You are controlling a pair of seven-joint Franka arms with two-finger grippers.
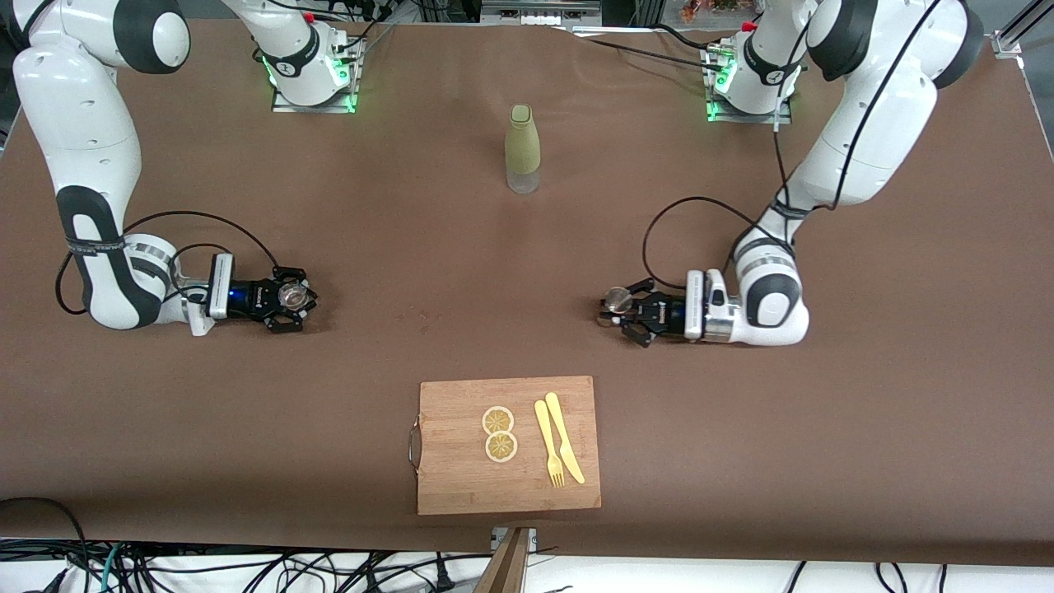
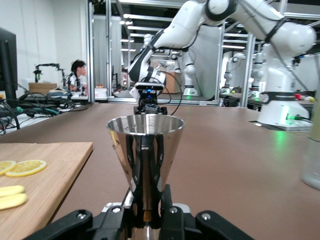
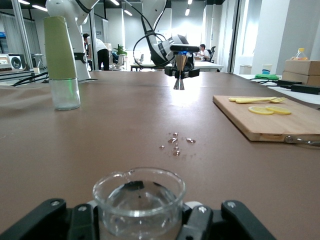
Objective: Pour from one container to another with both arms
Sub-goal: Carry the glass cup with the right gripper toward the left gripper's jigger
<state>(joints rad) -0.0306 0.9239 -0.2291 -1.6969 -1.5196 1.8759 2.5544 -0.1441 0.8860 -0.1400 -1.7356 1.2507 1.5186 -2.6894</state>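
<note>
My left gripper [image 1: 622, 314] is low over the table toward the left arm's end, shut on the waist of a shiny metal cone-shaped jigger [image 1: 616, 301]. In the left wrist view the jigger [image 2: 145, 145] stands upright in the left gripper [image 2: 146, 212]. My right gripper [image 1: 290, 301], low over the table toward the right arm's end, is shut on a small clear glass beaker [image 1: 291, 293]. The right wrist view shows the beaker [image 3: 139, 197] upright, its spout rim up, inside the right gripper [image 3: 139, 217]. The two hands face each other across a wide gap.
A bottle with a green sleeve [image 1: 523, 148] stands between the arm bases. A wooden cutting board [image 1: 461, 478] with two lemon slices [image 1: 499, 433], a yellow fork [image 1: 547, 443] and knife [image 1: 565, 436] lies near the front edge. Small droplets [image 3: 176, 142] dot the brown table.
</note>
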